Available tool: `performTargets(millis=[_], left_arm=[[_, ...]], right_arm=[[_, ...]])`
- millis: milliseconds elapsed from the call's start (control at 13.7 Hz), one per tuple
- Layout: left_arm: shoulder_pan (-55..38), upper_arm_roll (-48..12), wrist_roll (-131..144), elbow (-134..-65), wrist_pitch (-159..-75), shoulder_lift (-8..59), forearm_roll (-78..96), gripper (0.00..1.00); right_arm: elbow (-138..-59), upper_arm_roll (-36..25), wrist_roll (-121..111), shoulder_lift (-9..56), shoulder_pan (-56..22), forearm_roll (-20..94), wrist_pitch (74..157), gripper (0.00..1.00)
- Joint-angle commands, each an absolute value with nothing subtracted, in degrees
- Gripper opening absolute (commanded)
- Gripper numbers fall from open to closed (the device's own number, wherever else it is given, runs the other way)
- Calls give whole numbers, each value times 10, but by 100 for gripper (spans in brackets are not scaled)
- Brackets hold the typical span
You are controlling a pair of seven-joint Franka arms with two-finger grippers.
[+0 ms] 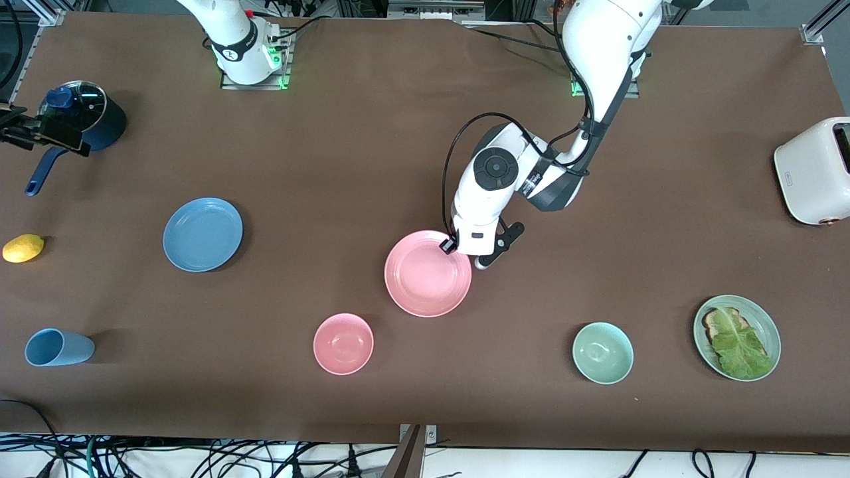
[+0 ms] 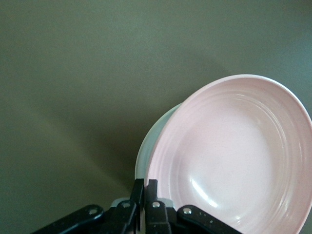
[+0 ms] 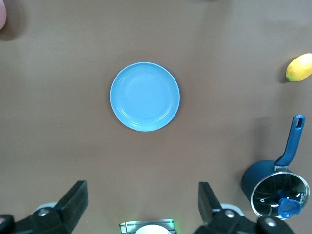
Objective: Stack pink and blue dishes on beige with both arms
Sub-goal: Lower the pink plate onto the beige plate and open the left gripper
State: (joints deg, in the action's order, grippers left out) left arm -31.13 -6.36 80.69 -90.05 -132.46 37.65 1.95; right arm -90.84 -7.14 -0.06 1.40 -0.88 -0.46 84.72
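Note:
The pink plate (image 1: 427, 273) (image 2: 234, 151) is in the middle of the table, tilted, with my left gripper (image 1: 457, 251) (image 2: 145, 184) shut on its rim on the side toward the robots' bases. Under it, the left wrist view shows a sliver of a pale plate rim (image 2: 144, 156), which looks like the beige plate; the front view hides it. The blue plate (image 1: 202, 234) (image 3: 145, 96) lies flat toward the right arm's end. My right gripper (image 3: 145, 204) is open, high over the table near its own base, and at the left edge of the front view.
A pink bowl (image 1: 343, 343) and a green bowl (image 1: 602, 352) sit near the front edge. A green plate with toast and lettuce (image 1: 765, 318), a toaster (image 1: 813, 169), a blue cup (image 1: 58, 347), a lemon (image 1: 23, 248) and a blue pot (image 1: 83, 119) stand at the ends.

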Motion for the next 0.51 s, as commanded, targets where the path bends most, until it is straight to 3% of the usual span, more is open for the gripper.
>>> performTargets(millis=[0, 73, 219, 438], left_arm=[[-321, -55, 827, -880, -1317, 391, -3, 0], [-321, -55, 827, -879, -1317, 393, -2, 13], [-321, -54, 826, -879, -1317, 394, -3, 55], [-321, -54, 824, -879, -1317, 393, -4, 88]], right_arm=[[-904, -77, -8, 14, -7, 5, 841, 100], [-904, -77, -8, 14, -7, 5, 841, 100], [-904, -79, -8, 14, -7, 5, 841, 100], [-904, -81, -8, 14, -7, 5, 841, 100]])
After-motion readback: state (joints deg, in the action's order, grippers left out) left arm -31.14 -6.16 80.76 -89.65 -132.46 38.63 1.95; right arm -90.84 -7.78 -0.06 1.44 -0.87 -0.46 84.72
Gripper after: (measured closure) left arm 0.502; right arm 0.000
